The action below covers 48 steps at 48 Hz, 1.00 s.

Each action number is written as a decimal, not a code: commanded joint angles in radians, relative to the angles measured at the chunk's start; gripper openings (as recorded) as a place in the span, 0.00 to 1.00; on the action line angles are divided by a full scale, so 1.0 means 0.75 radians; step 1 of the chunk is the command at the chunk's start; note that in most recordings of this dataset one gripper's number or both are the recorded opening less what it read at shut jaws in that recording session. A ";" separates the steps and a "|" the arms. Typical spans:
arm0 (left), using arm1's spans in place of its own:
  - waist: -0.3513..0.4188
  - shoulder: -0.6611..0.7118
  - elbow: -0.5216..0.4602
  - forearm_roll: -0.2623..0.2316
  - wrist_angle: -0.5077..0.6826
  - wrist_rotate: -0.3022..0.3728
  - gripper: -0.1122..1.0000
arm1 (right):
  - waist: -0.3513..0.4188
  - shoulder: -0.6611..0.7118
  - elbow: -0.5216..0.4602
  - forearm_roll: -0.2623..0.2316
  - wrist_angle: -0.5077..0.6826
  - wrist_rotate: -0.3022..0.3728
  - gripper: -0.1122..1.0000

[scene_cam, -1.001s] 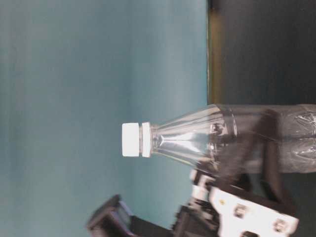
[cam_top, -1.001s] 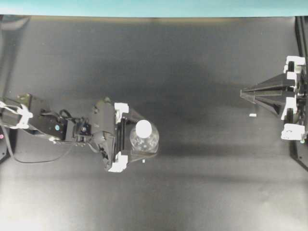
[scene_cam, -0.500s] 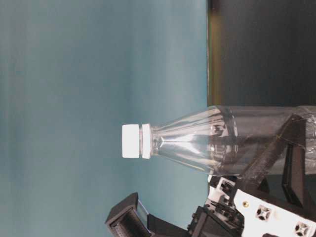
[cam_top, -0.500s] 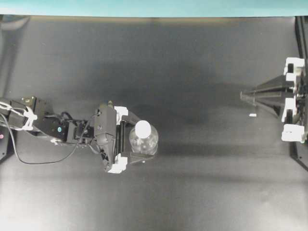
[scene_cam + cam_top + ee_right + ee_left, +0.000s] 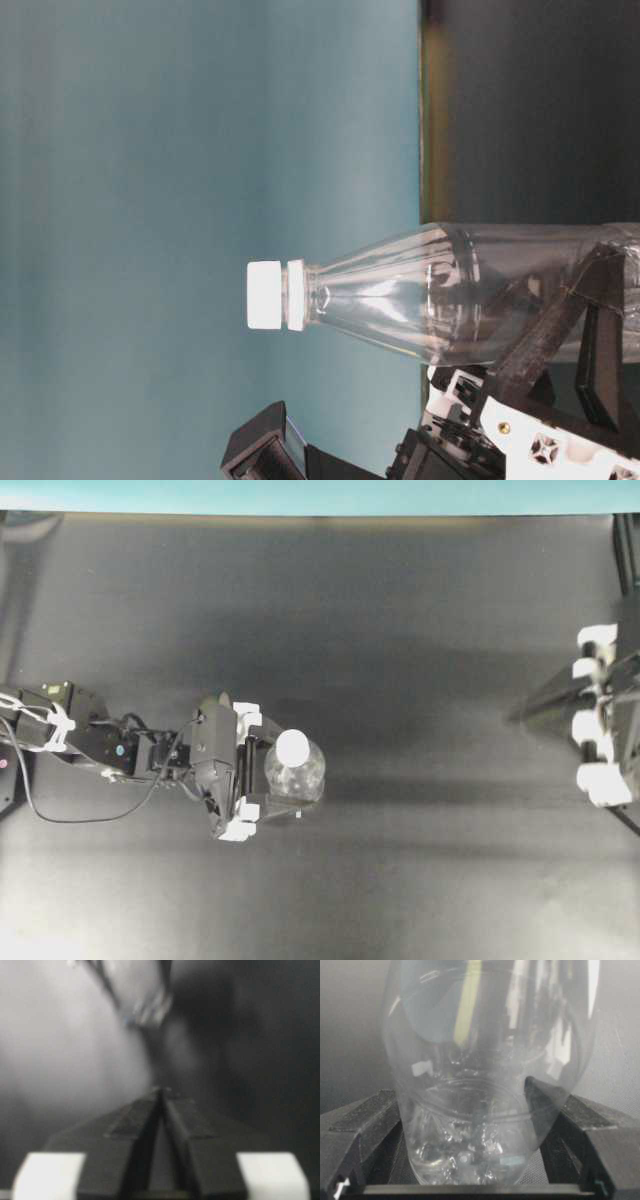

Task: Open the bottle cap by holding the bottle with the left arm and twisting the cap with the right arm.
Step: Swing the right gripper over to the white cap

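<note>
The left gripper [image 5: 262, 778] bracketed the lower body of the upright bottle [image 5: 295, 770], jaws apparently touching it. The right gripper [image 5: 161, 1091], nearly together, sat well apart. We judged the hold must be firm before touching the bottle cap [image 5: 264, 294].

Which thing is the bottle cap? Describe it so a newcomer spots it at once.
On the dark table, find the left gripper at centre-left, with the clear bottle standing between its fingers. The bottle cap is the small round white disc on top of that bottle, the only white thing set on clear plastic.
</note>
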 commanded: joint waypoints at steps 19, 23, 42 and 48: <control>-0.018 0.014 0.016 0.004 -0.014 -0.002 0.84 | -0.072 0.511 -0.677 0.219 0.495 0.207 0.83; -0.018 0.014 0.018 0.004 -0.014 -0.002 0.84 | -0.102 0.620 -0.806 0.260 0.550 0.292 0.81; -0.016 0.014 0.014 0.004 -0.014 -0.010 0.84 | -0.125 1.131 -1.440 0.321 0.941 0.499 0.82; -0.016 0.016 0.010 0.004 -0.014 -0.010 0.84 | -0.108 1.244 -1.524 0.297 0.984 0.509 0.82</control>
